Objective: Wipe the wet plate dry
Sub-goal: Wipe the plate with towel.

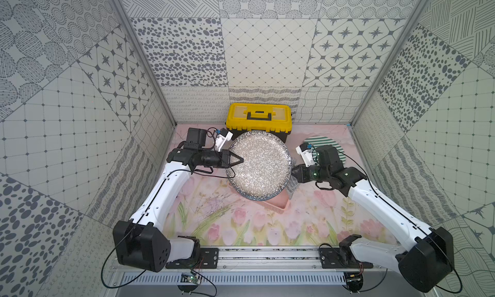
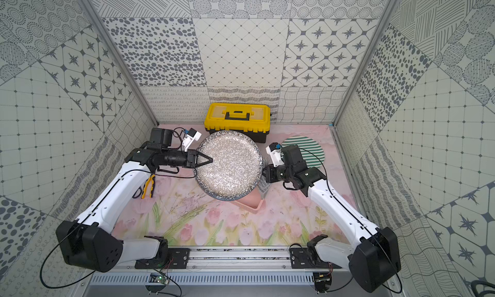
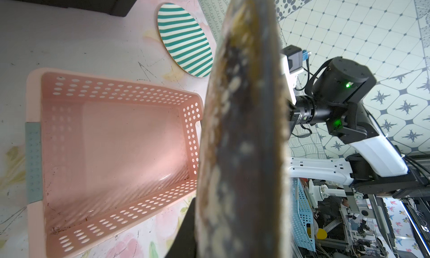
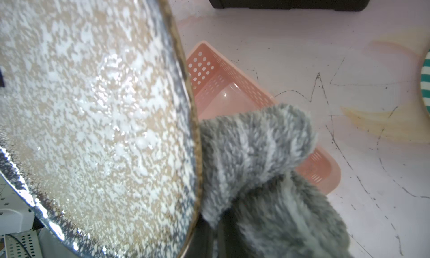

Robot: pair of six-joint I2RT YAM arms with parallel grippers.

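Observation:
In both top views the speckled plate (image 1: 259, 167) (image 2: 229, 165) is held up, tilted, above a pink basket. My left gripper (image 1: 239, 160) (image 2: 210, 160) is shut on its left rim. The left wrist view has the plate (image 3: 244, 128) edge-on and blurred, with one dark finger (image 3: 186, 231) beside it. Water glistens on the plate (image 4: 93, 105) in the right wrist view. My right gripper (image 1: 294, 172) (image 2: 263, 173) is shut on a grey fluffy cloth (image 4: 256, 152) (image 1: 293, 184), which touches the plate's right rim from below. Its fingertips are mostly hidden by the cloth.
The pink perforated basket (image 1: 278, 203) (image 3: 116, 140) (image 4: 223, 91) lies under the plate. A yellow toolbox (image 1: 258, 118) (image 2: 237, 117) stands at the back. A green-striped round mat (image 2: 305, 148) (image 3: 183, 40) lies at the back right. Yellow-handled pliers (image 2: 148, 187) lie under my left arm.

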